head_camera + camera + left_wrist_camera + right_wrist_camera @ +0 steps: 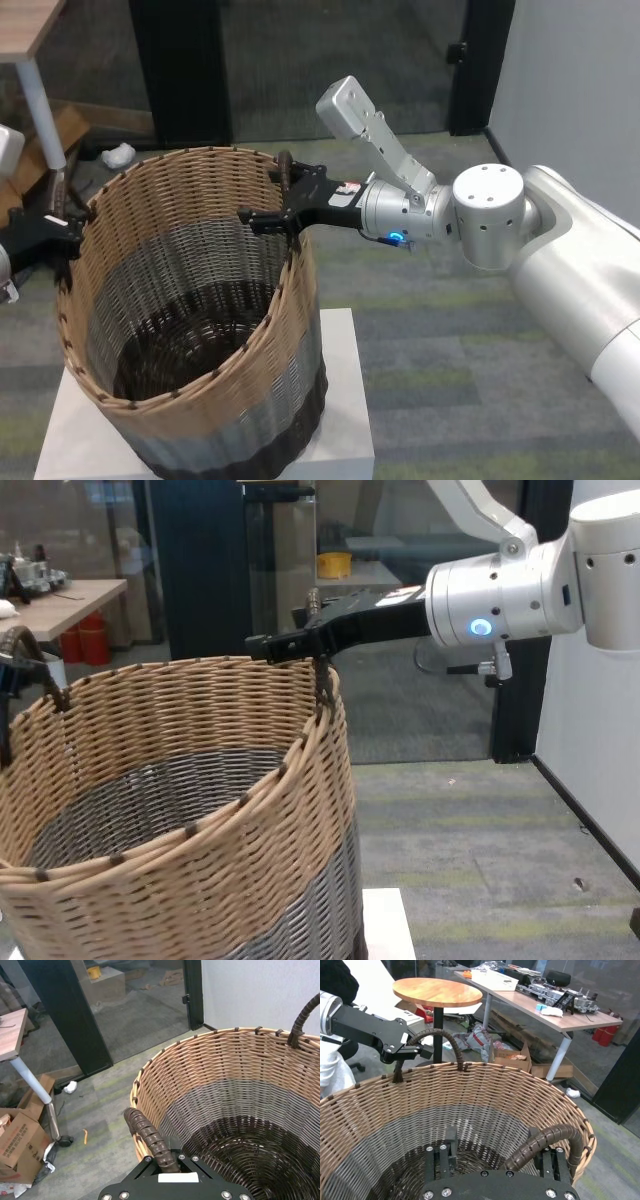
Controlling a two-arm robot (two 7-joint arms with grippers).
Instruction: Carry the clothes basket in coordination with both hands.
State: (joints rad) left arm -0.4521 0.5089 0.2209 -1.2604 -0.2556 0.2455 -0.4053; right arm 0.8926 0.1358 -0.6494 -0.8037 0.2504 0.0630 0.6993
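Sitting between end effectors: clothes basket [200, 320] (handles at fingertips).

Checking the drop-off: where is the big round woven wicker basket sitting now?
In the head view the round tan-grey-brown wicker basket stands tilted on a white block at lower left, between the left gripper and right gripper at its loop handles.

We see the clothes basket [200, 330] filling nearly the whole white pedestal [340, 400], so little bare top remains beside it. Its mouth is wide and its interior holds nothing, giving room to reach down inside. The right end effector [272, 195] straddles the right loop handle [547, 1142]; the left end effector [415, 1050] sits at the left loop handle [432, 1040]. Carpeted floor [450, 330] lies bare to the right.
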